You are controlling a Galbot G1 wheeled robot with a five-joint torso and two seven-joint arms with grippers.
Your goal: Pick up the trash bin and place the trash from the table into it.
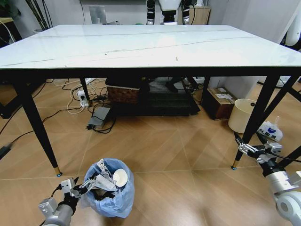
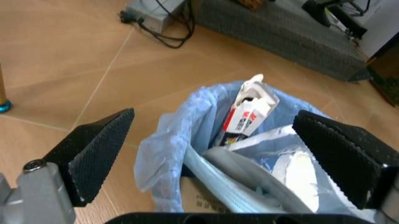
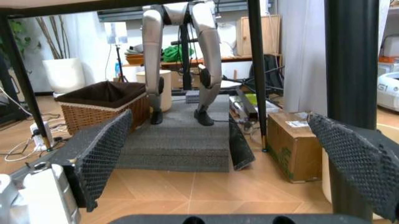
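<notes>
The white marble worktop [image 1: 141,44] spans the view, the trash bin [image 1: 109,197] on the floor before it, stuffed with trash [image 2: 249,112] whose red-and-white carton lettering is unreadable. The left hand [image 1: 77,186] is spread at its rim; the right hand [image 1: 256,149], spread, hangs beside a worktop leg near a cream bin [image 1: 241,115]

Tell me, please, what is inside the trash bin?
The trash bin holds a red-white carton, a paper cup, crumpled papers and cardboard. Its blue bag and this top layer cover whatever lies deeper.
</notes>
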